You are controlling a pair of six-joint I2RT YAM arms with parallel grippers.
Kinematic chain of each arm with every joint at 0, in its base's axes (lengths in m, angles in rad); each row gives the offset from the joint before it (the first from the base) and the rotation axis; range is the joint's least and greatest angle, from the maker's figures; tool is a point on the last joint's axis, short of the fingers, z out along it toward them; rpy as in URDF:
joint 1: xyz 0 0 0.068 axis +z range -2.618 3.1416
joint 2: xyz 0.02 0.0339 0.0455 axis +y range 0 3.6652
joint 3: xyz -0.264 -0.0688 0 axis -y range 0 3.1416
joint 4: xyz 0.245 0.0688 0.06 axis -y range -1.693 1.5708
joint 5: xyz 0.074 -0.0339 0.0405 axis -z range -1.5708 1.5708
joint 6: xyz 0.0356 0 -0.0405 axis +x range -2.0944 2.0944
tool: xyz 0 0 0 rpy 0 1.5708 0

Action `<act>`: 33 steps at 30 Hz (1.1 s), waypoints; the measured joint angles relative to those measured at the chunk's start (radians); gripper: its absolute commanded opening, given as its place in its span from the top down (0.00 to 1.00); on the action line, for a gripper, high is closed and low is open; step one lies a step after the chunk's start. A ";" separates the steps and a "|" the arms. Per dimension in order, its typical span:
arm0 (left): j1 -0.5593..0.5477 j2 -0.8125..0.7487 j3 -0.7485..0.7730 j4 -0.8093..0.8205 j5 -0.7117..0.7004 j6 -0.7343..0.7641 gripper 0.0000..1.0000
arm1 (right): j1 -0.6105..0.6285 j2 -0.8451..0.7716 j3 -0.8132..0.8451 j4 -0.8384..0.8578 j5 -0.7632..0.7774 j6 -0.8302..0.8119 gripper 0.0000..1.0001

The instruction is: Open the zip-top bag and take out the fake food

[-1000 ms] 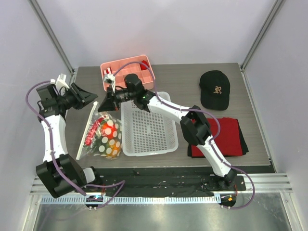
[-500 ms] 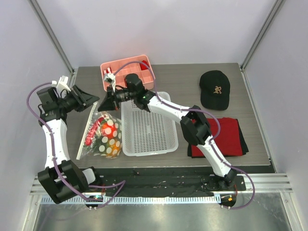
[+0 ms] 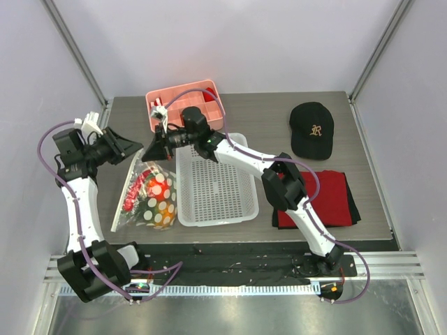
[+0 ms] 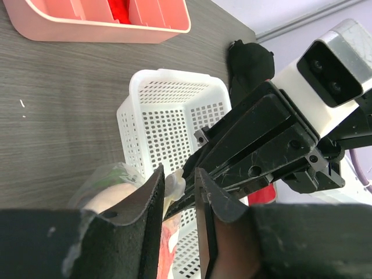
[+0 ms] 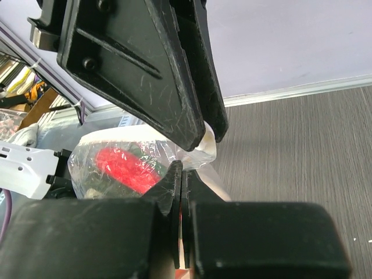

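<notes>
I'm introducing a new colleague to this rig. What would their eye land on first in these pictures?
First, the clear polka-dotted zip-top bag at the table's left front, bright red and orange fake food showing through it, with the right gripper pinching its top edge and the left gripper closing on it. Next, the white perforated plastic basket beside it, then the black cap and folded red cloth at the right.

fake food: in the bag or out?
In. In the top view the red and orange fake food shows through the dotted zip-top bag, which lies on the table left of the white basket.
</notes>
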State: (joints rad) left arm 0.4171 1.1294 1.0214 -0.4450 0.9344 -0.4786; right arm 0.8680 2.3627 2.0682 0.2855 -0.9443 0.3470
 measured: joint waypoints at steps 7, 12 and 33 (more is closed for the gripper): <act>0.000 0.000 -0.004 -0.042 -0.022 0.021 0.73 | -0.003 0.000 0.000 0.038 -0.001 0.036 0.99; 0.000 0.000 -0.004 -0.047 -0.033 0.027 0.82 | -0.005 0.000 0.000 0.056 -0.001 0.060 0.99; -0.003 -0.080 -0.002 -0.069 -0.074 0.043 0.96 | -0.028 0.033 0.000 0.174 0.024 0.288 0.99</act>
State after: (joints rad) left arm 0.4145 1.0492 1.0191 -0.5144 0.8600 -0.4358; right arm 0.8398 2.3959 2.0682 0.4591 -0.9199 0.6353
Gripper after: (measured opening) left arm 0.108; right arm 0.020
